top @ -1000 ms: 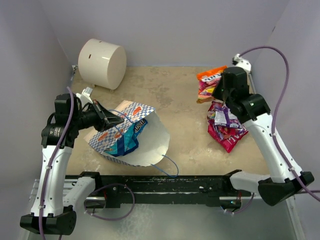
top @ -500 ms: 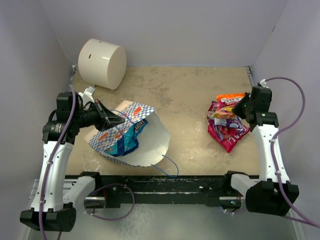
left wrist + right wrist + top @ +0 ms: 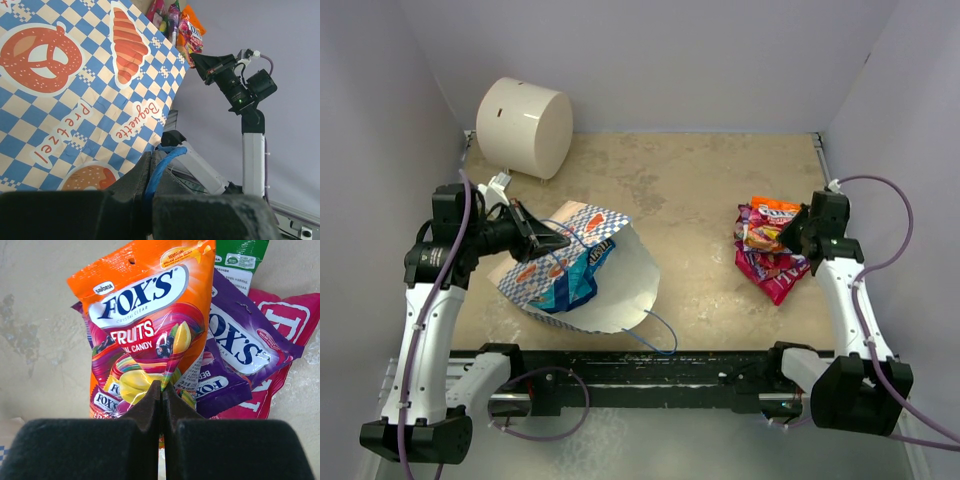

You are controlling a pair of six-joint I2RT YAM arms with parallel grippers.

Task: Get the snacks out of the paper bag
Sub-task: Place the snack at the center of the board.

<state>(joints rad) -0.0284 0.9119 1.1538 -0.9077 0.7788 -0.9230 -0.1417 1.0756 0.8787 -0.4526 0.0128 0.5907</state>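
The paper bag (image 3: 530, 278) lies on its side at the left of the counter (image 3: 680, 200). Its long axis runs roughly left to right and its mouth faces right. A blue packet (image 3: 576, 274) sits in the mouth. The bag print reads "Pretzel" and "Baguette".

The left arm is bent at the elbow and reaches rightward. The left gripper (image 3: 147, 187) is clenched on the blue cord handle (image 3: 165, 159).

The right gripper (image 3: 161, 392) pinches the orange packet (image 3: 145, 315), marked "FOX'S FRUITS". This packet overlaps the purple packet (image 3: 240, 355) and the magenta packet (image 3: 292, 315) at the right of the counter.

Mottled beige tabletop (image 3: 690, 200); pale lilac walls (image 3: 670, 60)
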